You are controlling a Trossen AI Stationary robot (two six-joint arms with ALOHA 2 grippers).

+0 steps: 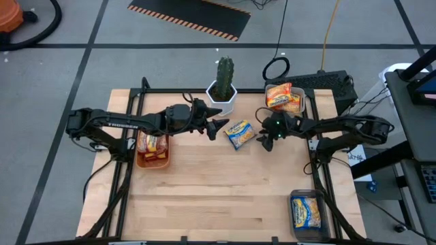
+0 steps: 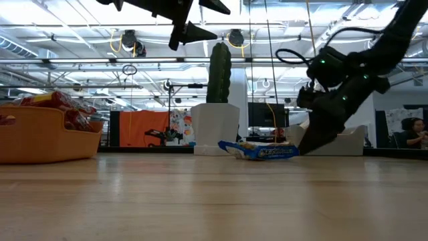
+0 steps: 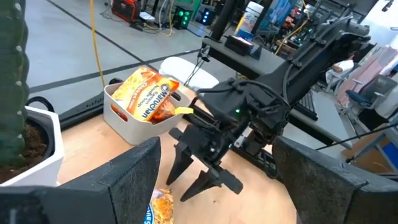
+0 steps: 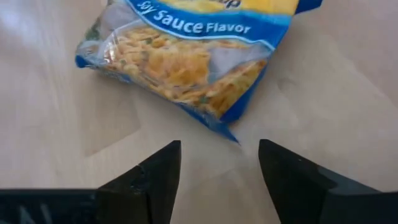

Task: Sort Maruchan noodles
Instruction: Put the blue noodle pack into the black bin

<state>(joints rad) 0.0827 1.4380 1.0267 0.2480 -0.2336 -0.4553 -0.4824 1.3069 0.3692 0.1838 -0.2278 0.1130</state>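
Observation:
A blue Maruchan noodle packet (image 1: 239,133) lies flat on the wooden table, at mid-table toward the far side. My right gripper (image 4: 217,165) is open and slants down close to the table just to the right of it. The packet's near corner (image 4: 229,132) points at the gap between the fingers, which do not touch it. My left gripper (image 1: 219,127) hangs open high above the table (image 2: 200,20), left of the packet. The orange bin (image 1: 152,151) holds red packets, the grey bin (image 1: 286,99) orange ones, and the clear bin (image 1: 306,212) a blue one.
A cactus in a white pot (image 1: 223,87) stands at the far edge between the arms, just behind the packet. The grey bin sits directly behind my right gripper. Bare wood stretches across the near half of the table (image 1: 225,204).

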